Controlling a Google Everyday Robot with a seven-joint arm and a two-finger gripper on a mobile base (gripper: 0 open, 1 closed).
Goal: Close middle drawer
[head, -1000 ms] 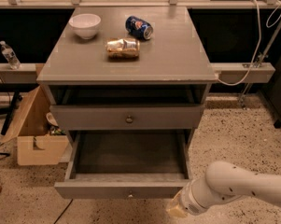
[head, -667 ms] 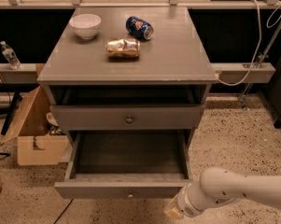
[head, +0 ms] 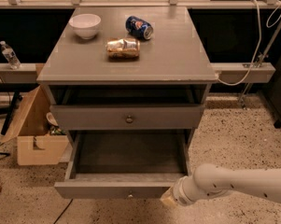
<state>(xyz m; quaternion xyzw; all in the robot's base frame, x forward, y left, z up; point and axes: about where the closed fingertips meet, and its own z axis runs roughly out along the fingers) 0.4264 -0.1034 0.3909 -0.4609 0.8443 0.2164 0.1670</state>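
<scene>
Camera view, the only one on record: we find the middle drawer (head: 107, 189) pulled well out of the cabinet, its bare inside open to view and its small knob (head: 129, 196) facing us low in the picture. Against a second ago, the drawer has not gone in by any amount we can detect. The arm has crept a little leftward, bringing the claw (head: 168, 200) closer in at the right-hand end of the front panel. We judge the approach nearly done and the push not yet begun, so the task remains outstanding. The claw sits at the lower right corner of the drawer front and seems to touch it, though contact cannot be confirmed. We cannot tell how wide the claw stands, and we make out nothing held in it. Above, the upper drawer (head: 93, 118), with its larger knob (head: 129, 119), stands a little proud of the frame. On the surface (head: 177, 59) rest a white bowl (head: 85, 24), a blue can (head: 139, 27) on its side and a crumpled gold can (head: 123, 48), all well apart from the work.
</scene>
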